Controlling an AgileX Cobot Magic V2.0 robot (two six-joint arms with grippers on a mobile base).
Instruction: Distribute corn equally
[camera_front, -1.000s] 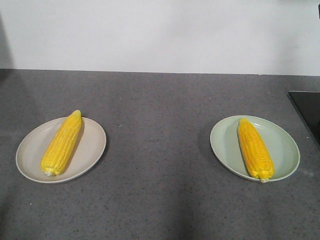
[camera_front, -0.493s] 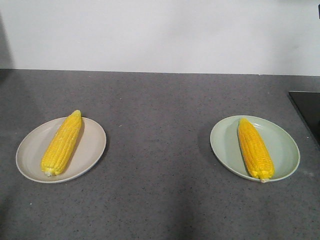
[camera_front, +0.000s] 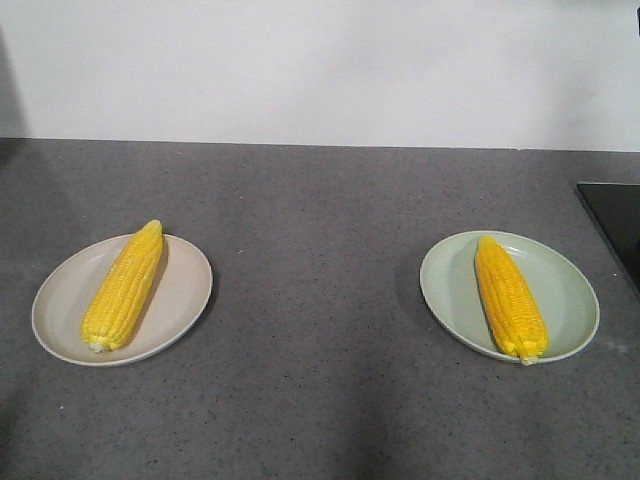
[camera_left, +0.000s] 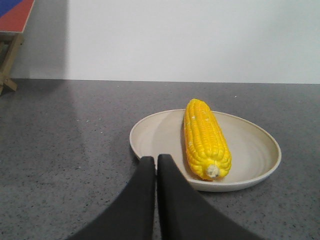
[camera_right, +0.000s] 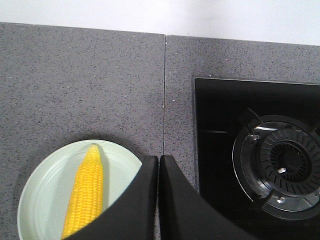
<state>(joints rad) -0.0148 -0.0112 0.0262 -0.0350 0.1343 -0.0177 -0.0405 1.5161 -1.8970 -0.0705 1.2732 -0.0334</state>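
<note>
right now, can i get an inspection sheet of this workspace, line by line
surface: grey speckled counter, with a seam running front to back in the right wrist view
job's things: two cobs, one per plate; left cob lies on the beige plate, right cob on the green plate, its butt end at the plate's near rim
clutter: nothing seen
grippers: left gripper shut and empty, just short of the beige plate's near rim; right gripper shut and empty, above the green plate's edge
cables: nothing seen
surroundings: white wall behind; black hob with a gas burner beside the green plate; wooden frame far off in the left wrist view
</note>
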